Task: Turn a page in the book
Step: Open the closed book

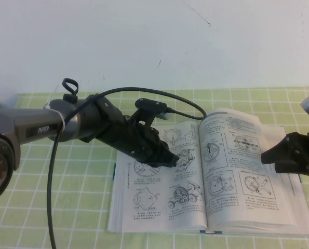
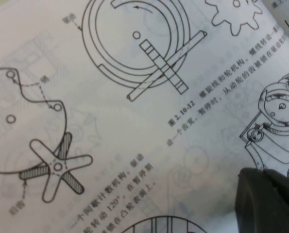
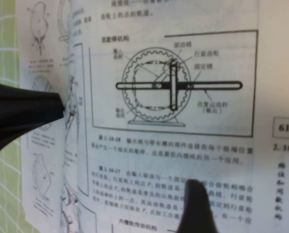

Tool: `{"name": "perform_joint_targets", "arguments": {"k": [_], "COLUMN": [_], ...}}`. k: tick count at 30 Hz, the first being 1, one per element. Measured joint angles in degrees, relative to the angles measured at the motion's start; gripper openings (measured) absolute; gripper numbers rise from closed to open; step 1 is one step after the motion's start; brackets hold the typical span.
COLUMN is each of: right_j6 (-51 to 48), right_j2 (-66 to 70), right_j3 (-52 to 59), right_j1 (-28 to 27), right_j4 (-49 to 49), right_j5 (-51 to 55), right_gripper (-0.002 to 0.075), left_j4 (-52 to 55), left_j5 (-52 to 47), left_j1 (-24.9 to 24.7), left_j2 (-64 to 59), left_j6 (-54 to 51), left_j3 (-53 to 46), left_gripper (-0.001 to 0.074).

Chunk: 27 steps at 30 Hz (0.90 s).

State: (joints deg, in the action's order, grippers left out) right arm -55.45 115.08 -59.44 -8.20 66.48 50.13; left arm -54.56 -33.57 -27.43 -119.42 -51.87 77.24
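**Page turn: left arm on the book, right waiting at the edge**

Book first, from the high view: the thick white-paged textbook with the thin blue cover edge [image 1: 206,231] lies open and flat on the green checked cloth [image 1: 81,207]. My left gripper [image 1: 167,158] is low over the left-hand leaf, its black tip directly above the gear drawings near the spine. My right gripper [image 1: 271,154] hangs at the book's outer right edge, just beside the thin white page of boxed mechanism drawings [image 1: 237,176], which is bowed up off the pages beneath.

Left wrist view: I see one dark finger [image 2: 268,201] close above printed paper. That gripper is closed.

Right wrist view: the two black fingers [image 3: 23,109] stand wide apart with nothing between them, the page spanning the gap behind them.

My reading: a right-hand leaf is already partly lifted; flipping the page over remains.
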Motion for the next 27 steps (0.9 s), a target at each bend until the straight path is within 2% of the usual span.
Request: {"name": "perform_joint_targets", "arguments": {"k": [27], "right_j6": [-2.0], "right_j2": [0.1], "right_j3": [0.0], "right_j1": [0.2], "right_j4": [4.7], "right_j5": [4.9], "right_gripper": [0.0451], "left_j4": [-1.1], "left_j5": [-0.7], "left_j1": [0.1], "left_j2": [-0.1], "left_j6": [-0.1], "left_j3": [0.1], "left_gripper": [-0.0003]}}
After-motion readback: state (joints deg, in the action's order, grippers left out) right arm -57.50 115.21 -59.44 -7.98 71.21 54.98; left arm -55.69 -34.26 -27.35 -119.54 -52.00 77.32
